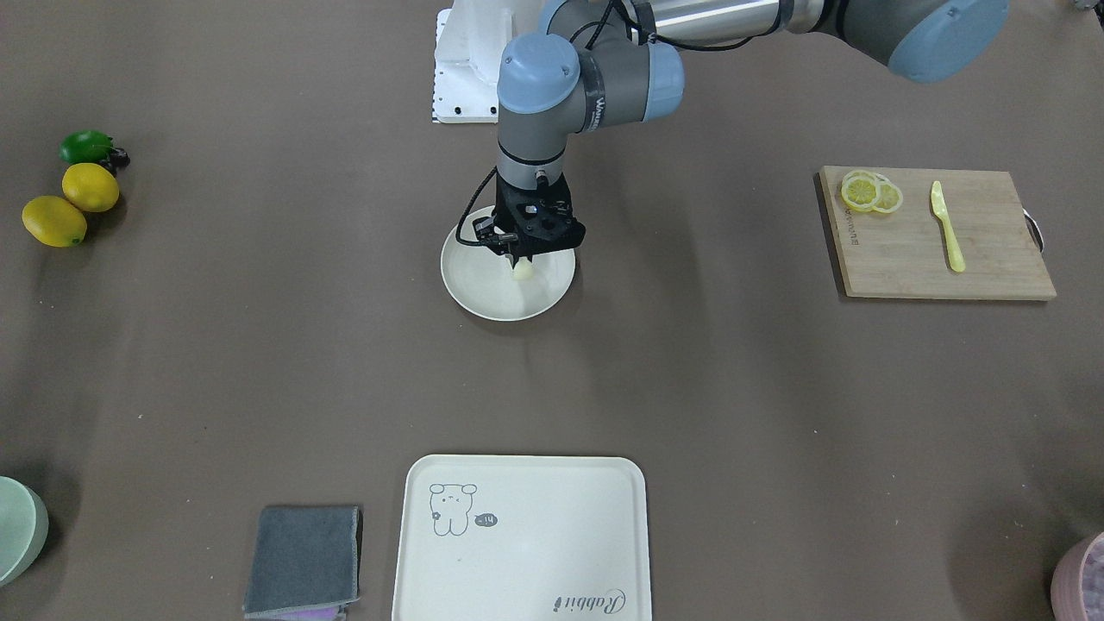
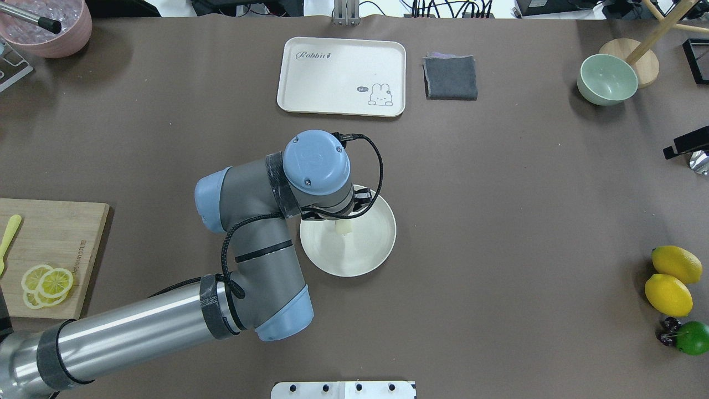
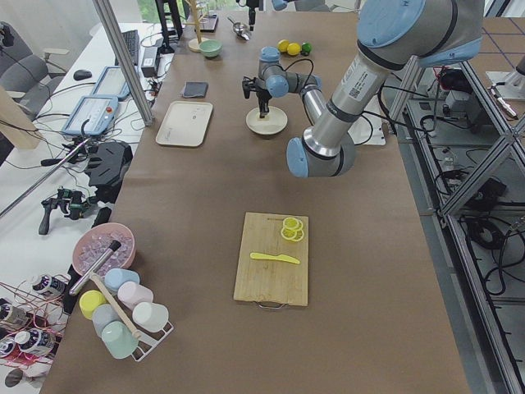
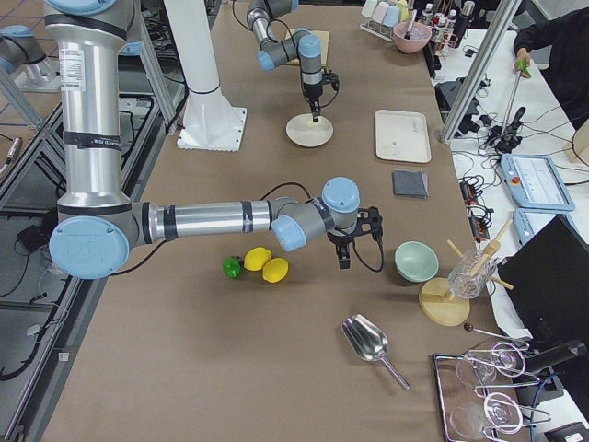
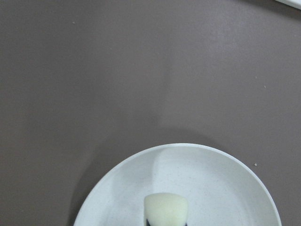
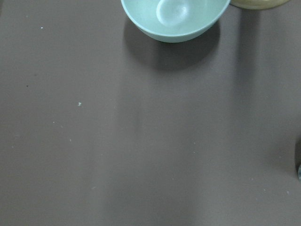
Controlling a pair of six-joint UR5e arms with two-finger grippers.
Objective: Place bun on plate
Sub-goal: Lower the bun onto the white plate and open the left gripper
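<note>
- One bun [image 1: 523, 271], pale and rounded, sat pinched at the tips of the left gripper [image 1: 520, 257], jaws closed in on it from above, and there it was, right over the plate [image 1: 483, 293]!
- On the overhead view the bun showed close to the plate's middle, a touch toward 11 o'clock; whether its underside touched the plate's floor could not be told.
- The left wrist view looked straight down: bun at the bottom edge, the plate's rim curving round it, bare brown desk [image 1: 733, 388] beyond.
- The left arm came in from 8 o'clock on the overhead view, its wrist upright over the plate's 11 o'clock rim.
- Reading the clock from the plate, overhead: the cream tray [image 2: 332, 72] lay at 12 o'clock, well apart, and the folded grey cloth [image 2: 451, 77] lay just beside it at 1 o'clock.
- Far out at 2 o'clock stood the green bowl [image 2: 606, 80].
- At 9 o'clock the wooden cutting board [image 2: 55, 233] carried the lemon slices [image 2: 47, 282] and a yellow knife [image 1: 947, 226], apart from each other.
- At 3 o'clock, near the desk's end, two lemons [image 2: 670, 280] lay side by side, a lime [image 2: 692, 338] just beside them on their 5 o'clock side.
- The right gripper [image 4: 342, 261] pointed down at the desk between the lemons and the green bowl, seen only from the desk's right end; spread or pressed together, I could not tell.
</note>
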